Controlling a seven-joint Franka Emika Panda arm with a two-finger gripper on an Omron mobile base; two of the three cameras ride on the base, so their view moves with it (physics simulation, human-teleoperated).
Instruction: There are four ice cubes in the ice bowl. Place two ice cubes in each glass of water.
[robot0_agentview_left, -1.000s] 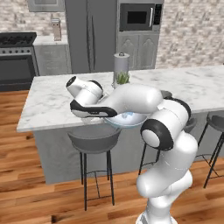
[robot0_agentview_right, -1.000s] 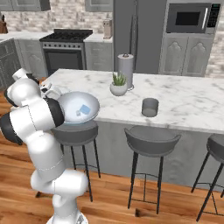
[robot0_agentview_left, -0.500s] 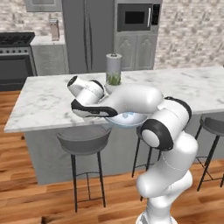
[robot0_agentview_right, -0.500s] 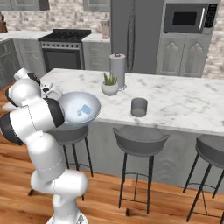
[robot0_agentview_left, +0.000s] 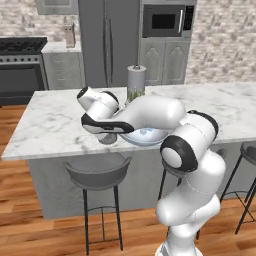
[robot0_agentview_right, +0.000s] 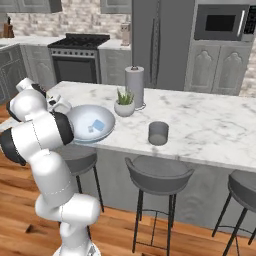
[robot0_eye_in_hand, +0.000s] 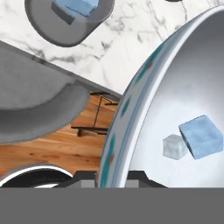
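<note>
Fingers (robot0_eye_in_hand: 144, 178) of the gripper (robot0_eye_in_hand: 111, 178): only their dark tips rise at the bottom edge of the hand view, set apart, with the bowl's rim between them. Upper left of the hand view: the near glass of water (robot0_eye_in_hand: 65, 26), standing on the marble counter (robot0_eye_in_hand: 127, 39), with at least one pale-blue ice cube (robot0_eye_in_hand: 78, 6) inside it; a darker patch beside that cube may be a second one, but this is unclear. Left and lower left: a grey stool seat (robot0_eye_in_hand: 39, 105) over the wooden floor. Right half: the ice bowl (robot0_eye_in_hand: 114, 144), its rim sweeping from the bottom centre to the upper right, with two ice cubes lying touching in its basin, a smaller whitish one (robot0_eye_in_hand: 174, 146) and a larger blue one (robot0_eye_in_hand: 201, 136). In the right base view the bowl sits at centre left, and the second glass of water (robot0_agentview_right: 159, 133) stands well apart to its right, apparently without ice. Judged step: the near glass is being filled or has just been served, and the two cubes in the bowl are probably meant for the far glass. The next move calls for keeping the grip on the bowl's rim, carrying the bowl rightward across the counter to the far glass, then tipping the cubes in.
</note>
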